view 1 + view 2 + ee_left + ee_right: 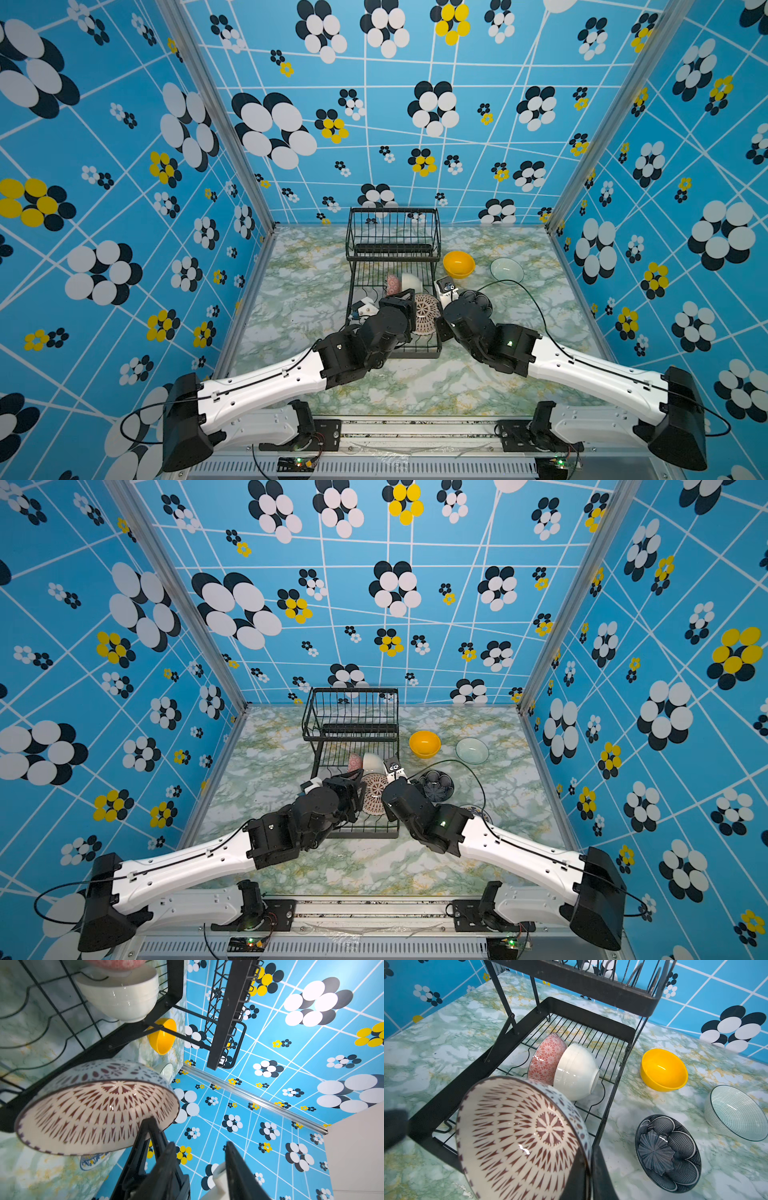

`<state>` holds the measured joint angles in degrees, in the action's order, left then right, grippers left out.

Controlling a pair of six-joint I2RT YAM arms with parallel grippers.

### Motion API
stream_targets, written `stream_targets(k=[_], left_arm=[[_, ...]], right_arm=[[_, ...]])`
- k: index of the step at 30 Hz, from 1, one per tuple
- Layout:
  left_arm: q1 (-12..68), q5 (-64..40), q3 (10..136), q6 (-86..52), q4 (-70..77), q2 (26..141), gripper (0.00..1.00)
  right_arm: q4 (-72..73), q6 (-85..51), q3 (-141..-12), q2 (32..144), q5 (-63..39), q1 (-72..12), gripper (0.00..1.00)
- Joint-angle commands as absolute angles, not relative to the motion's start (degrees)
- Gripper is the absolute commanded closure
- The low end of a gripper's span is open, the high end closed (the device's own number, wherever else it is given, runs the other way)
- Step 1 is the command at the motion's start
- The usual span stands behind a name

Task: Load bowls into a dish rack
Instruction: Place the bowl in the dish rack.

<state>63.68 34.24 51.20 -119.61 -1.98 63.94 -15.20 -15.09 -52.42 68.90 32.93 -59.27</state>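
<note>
The black wire dish rack (392, 249) stands at mid-table. A pink-red bowl (548, 1057) and a cream-white bowl (577, 1072) lean on edge in its lower tray. My right gripper (588, 1153) is shut on the rim of a cream bowl with a dark red pattern (519, 1138), held tilted on edge over the tray's front end (424, 313). My left gripper (199, 1145) hangs just left of that bowl, jaws apart, nothing between them. On the table right of the rack lie a yellow bowl (458, 264), a clear glass bowl (507, 269) and a dark navy bowl (668, 1153).
A blue-yellow patterned bowl (478, 810) peeks out behind my right arm on the marble table (291, 299). The rack's raised basket (394, 226) overhangs the back of the tray. Patterned blue walls close in the sides and back.
</note>
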Motion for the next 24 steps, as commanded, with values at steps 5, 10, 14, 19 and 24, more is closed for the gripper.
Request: stream_targets(k=[5,10,14,19,24], left_arm=[[61.4,36.0,51.9,-125.8,-4.4,63.7,0.61],[60.0,35.0,51.6,-126.6,-6.0,62.9,0.61],[58.3,33.6,49.8,-128.1,-5.6,62.4,0.58],[57.1,31.6,49.6,-129.2,-4.0,63.8,0.58],[56.8,29.1,50.7,-129.2,-0.6,66.9,0.58]], right_arm=[[-10.2,-11.2,-55.2,70.5,39.9,-61.6,1.00],[-9.6,-9.1,-56.0,71.8,45.1,-62.7,1.00],[-7.1,-7.6,-55.4,71.8,46.5,-62.8,1.00],[-3.9,-4.9,-54.9,72.2,47.8,-63.5,1.00],[-2.3,-3.2,-55.4,73.3,48.9,-63.9,1.00]])
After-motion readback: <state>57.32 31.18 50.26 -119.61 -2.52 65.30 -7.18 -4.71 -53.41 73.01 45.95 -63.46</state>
